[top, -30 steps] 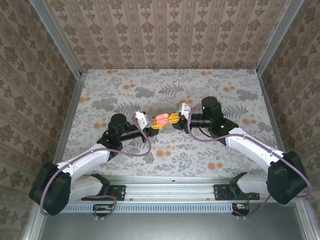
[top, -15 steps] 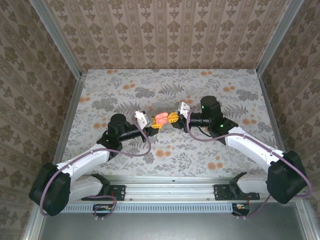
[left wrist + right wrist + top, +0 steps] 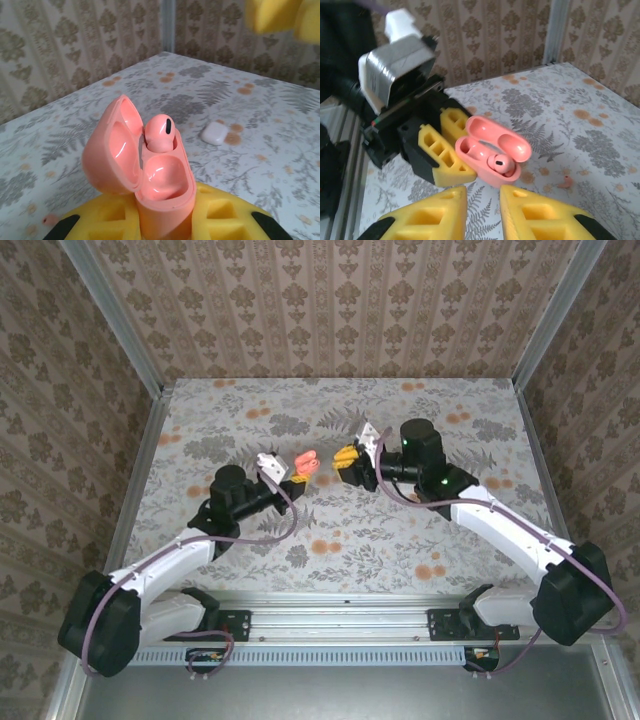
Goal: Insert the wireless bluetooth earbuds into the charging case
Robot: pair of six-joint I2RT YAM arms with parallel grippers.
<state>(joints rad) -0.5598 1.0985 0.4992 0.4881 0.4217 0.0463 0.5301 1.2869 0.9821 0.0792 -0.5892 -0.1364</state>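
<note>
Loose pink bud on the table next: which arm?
Right. The right gripper is open and empty, with the bud on the table near it; the left gripper is shut on the open case.

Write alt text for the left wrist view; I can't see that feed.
An open coral-pink charging case sits gripped in the left claw, one pink earbud seated in its far slot, the near slot empty. A small white rounded object lies on the floral table beyond.

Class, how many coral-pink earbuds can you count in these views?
2. The seated earbud is in the open pink case; the loose earbud lies on the table. Others may be hidden.
</note>
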